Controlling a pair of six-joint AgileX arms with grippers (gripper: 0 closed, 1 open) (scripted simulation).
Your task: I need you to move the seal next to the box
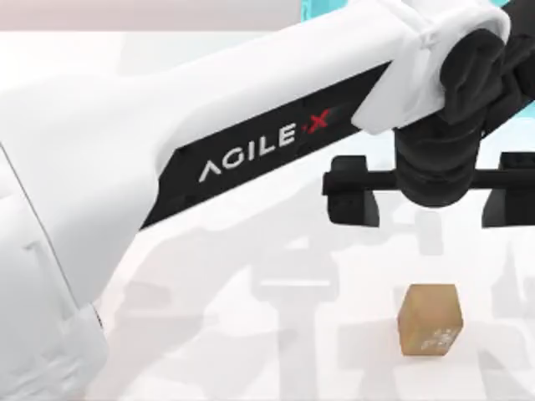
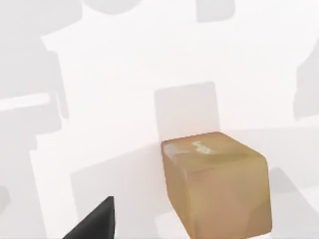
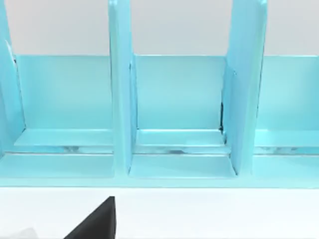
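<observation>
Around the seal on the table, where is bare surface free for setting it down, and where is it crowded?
Bare white table lies on the seal's left, between it and the left arm's white body. Behind the seal it is crowded: the left end effector, open, hangs there. The right wrist view faces a turquoise shelf frame, with a bare strip before it.
</observation>
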